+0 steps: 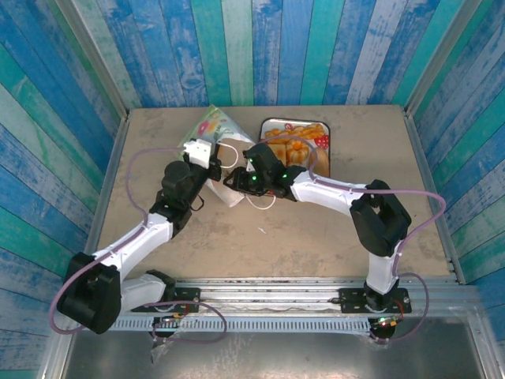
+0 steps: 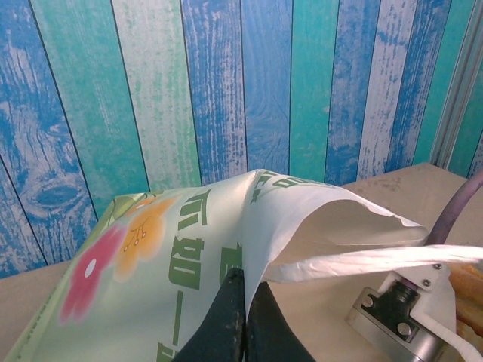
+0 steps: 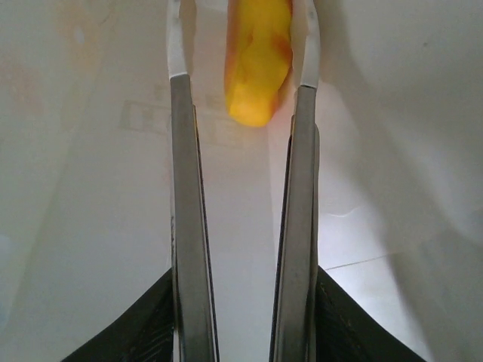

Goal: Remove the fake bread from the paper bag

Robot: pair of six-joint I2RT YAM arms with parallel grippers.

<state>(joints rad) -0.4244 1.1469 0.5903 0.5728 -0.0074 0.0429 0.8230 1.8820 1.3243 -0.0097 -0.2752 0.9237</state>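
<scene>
**My left hand pinches the bag, my right hand reaches for a bread inside**

From the top camera, the paper bag [image 1: 215, 130] lies on its side on the desk [image 1: 316, 229], in the far half, with its mouth turned toward my arms. My left hand [image 1: 213, 160] is at the edge of this mouth. My right hand [image 1: 234, 180] comes from the other side and its tips go into the opening. Just to the right of the bag is a tray [image 1: 325, 130], and several orange pieces of fake bread [image 1: 290, 147] lie in it.

From the left wrist camera, my left hand [image 2: 243, 302] is fully closed and it has the thin paper edge of the paper bag [image 2: 181, 249] between the fingers. The mouth of the bag is held up and open. A white cord handle [image 2: 362, 260] hangs across the opening. Behind is the blue and green plank wall [image 2: 249, 83].

From the right wrist camera, I look inside the white bag. My right hand [image 3: 240, 45] is a little open, the two fingers [image 3: 185, 188] stand apart. One yellow-orange piece of fake bread [image 3: 259, 60] lies between the tips. It is close to the right finger, and a gap is visible on the left side, so the hand does not grip it.
</scene>
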